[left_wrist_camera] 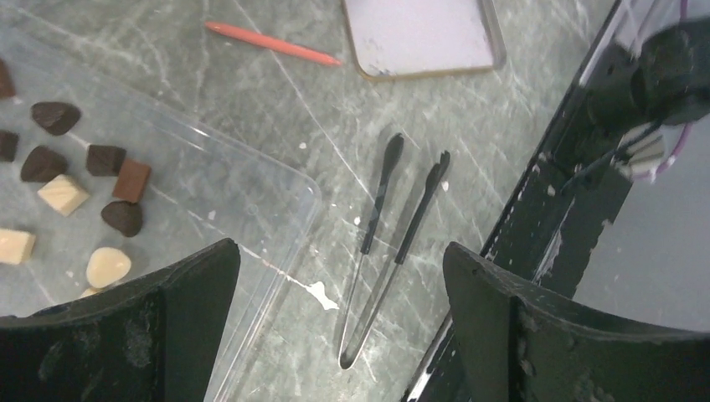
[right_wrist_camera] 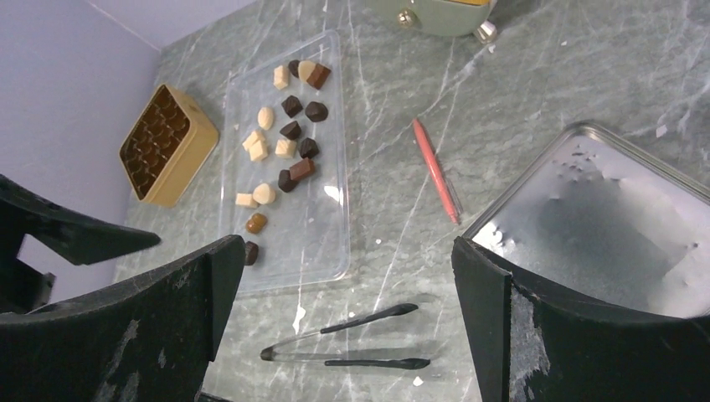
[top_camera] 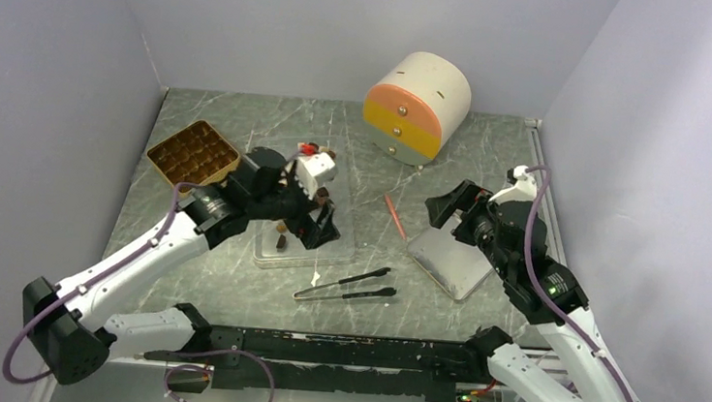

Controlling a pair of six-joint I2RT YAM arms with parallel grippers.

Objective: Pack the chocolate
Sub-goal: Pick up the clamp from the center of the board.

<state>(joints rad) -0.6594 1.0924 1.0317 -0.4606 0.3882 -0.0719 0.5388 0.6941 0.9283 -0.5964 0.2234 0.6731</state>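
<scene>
Gold compartment tray [right_wrist_camera: 167,144] far left. Chocolate [right_wrist_camera: 290,130] loose on clear tray [right_wrist_camera: 326,243] just beside: tiny dark, mid-brown, cream cubes and domes. Left gripper [left_wrist_camera: 339,260] above, wide open, empty. Tongs [right_wrist_camera: 368,319], orange stick [right_wrist_camera: 435,172], right gripper [right_wrist_camera: 347,251] open, empty.

- Green marbled table [top_camera: 491,164] with pale veins
- Back left: golden compartmented tin [top_camera: 193,153]
- Just beside it: clear plastic tray [right_wrist_camera: 322,226]
- Back middle: round drawer box [top_camera: 417,106]
- Orange-red stick [right_wrist_camera: 435,172] between tray and silver lid [right_wrist_camera: 603,226]
- Black tongs [left_wrist_camera: 378,197] nearer the front
</scene>
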